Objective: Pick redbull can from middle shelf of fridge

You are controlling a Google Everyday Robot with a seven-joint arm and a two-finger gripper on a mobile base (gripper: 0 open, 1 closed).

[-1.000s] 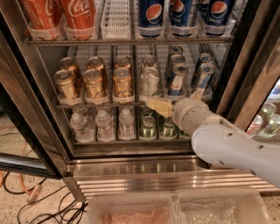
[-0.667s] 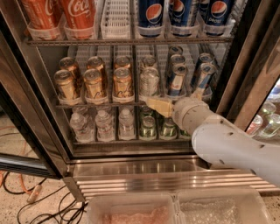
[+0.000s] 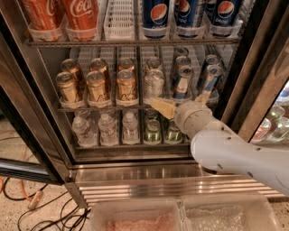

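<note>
Progress: approach stage only, by the look of it; no can has been lifted. The gripper is seen at centre-right of the frame, at the front edge of the middle shelf. Its claw is spread wide and nothing is held. One beige finger is pointed left below the pale silver can, and the other is raised by the right-hand lane.

The redbull can, front of its lane w/ more behind, is stood upright approx. between the two fingers; contact can't be told. Left to do, as judged: closing on it, lifting, and drawing it out of the fridge.

Nearby: gold cans at left of the shelf. A 2nd slim can is placed just beside at right and could be knocked. Coca-Cola cans and Pepsi cans are racked above, water bottles and green cans below.
</note>
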